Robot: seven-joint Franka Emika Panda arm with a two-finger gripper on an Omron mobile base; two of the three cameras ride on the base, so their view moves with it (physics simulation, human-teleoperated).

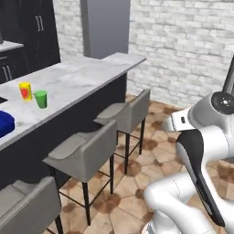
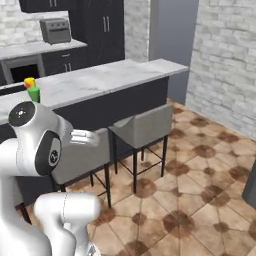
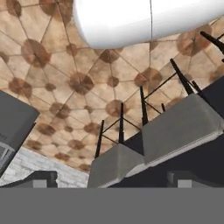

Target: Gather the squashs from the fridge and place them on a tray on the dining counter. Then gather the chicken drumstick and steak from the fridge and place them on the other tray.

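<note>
The dining counter is a long marble slab over a dark base, also seen from the other side. One corner of a bright blue tray shows at the left edge of the counter top. My gripper is open, and its dark fingertips stand wide apart with nothing between them. It hangs over the tiled floor, looking at the stools beside the counter. The squashs, the chicken drumstick, the steak and the inside of the fridge are out of view.
Grey stools line the counter's near side. A yellow cup and a green cup stand on the counter. A dark panel cuts the right edge. Open tiled floor lies to the right.
</note>
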